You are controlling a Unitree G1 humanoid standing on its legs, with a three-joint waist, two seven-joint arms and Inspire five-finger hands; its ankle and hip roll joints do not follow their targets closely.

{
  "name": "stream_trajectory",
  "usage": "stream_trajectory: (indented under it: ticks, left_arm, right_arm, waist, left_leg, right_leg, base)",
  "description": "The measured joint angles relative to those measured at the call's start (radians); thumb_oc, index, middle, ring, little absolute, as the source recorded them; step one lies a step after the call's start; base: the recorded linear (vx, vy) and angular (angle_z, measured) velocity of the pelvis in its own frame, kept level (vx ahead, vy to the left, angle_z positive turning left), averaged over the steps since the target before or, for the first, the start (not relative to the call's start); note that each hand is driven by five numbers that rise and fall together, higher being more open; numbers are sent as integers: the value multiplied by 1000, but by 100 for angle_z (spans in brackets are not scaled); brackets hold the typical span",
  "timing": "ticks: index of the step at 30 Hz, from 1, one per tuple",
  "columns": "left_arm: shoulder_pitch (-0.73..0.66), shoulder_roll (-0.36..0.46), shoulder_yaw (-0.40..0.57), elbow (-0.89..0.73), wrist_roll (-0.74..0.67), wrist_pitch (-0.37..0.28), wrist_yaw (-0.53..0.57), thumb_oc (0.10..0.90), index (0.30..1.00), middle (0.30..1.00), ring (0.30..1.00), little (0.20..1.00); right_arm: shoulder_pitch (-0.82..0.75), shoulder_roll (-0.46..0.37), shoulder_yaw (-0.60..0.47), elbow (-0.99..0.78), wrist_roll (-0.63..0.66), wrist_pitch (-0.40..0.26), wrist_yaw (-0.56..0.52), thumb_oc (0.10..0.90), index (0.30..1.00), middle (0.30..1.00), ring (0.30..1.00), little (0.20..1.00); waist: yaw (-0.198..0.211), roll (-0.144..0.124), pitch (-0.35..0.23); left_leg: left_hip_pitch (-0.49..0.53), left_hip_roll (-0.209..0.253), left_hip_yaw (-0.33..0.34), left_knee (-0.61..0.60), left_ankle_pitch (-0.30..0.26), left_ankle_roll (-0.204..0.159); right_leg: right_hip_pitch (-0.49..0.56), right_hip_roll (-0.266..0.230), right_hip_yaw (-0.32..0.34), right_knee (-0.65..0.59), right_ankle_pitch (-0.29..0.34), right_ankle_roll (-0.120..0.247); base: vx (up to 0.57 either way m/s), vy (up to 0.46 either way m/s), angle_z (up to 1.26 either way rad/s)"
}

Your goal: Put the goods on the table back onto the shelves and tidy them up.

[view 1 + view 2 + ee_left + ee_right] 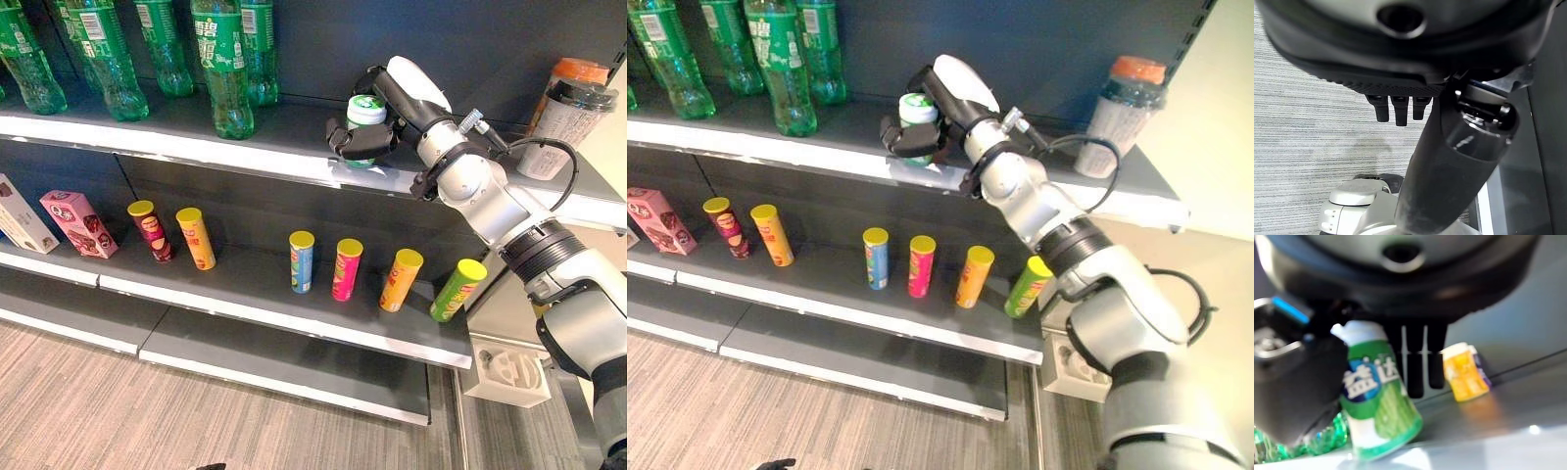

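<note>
A small green-and-white gum bottle (366,110) with a white lid stands on the upper shelf (157,132), leaning slightly. My right hand (366,143) reaches in from the right and is shut on the gum bottle. In the right wrist view the thumb (1295,377) lies on one side of the bottle (1378,406) and the fingers (1415,360) on the other. My left hand (1396,110) hangs over the grey floor with relaxed fingers, holding nothing.
Tall green soda bottles (223,69) stand at the left of the upper shelf. An orange-lidded bottle stands at its right end. A small yellow bottle (1465,372) sits behind the gum bottle. Several chip cans (346,269) and a pink box (78,223) line the middle shelf.
</note>
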Motion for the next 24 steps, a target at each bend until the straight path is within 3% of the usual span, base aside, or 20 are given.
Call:
stream_trajectory:
  ticks: [24]
  left_arm:
    - [18,2,3,12,-1,-1,1,800,900,900,900,900]
  right_arm:
    - [2,-1,-2,-2,0,8,-1,400,300,300,300,300]
  waist:
    - [-3,-16,4]
  left_leg:
    - [-1,1,-1,0,0,0]
  right_leg:
    - [0,0,-2,0,-2,2]
  base:
    - [0,0,0]
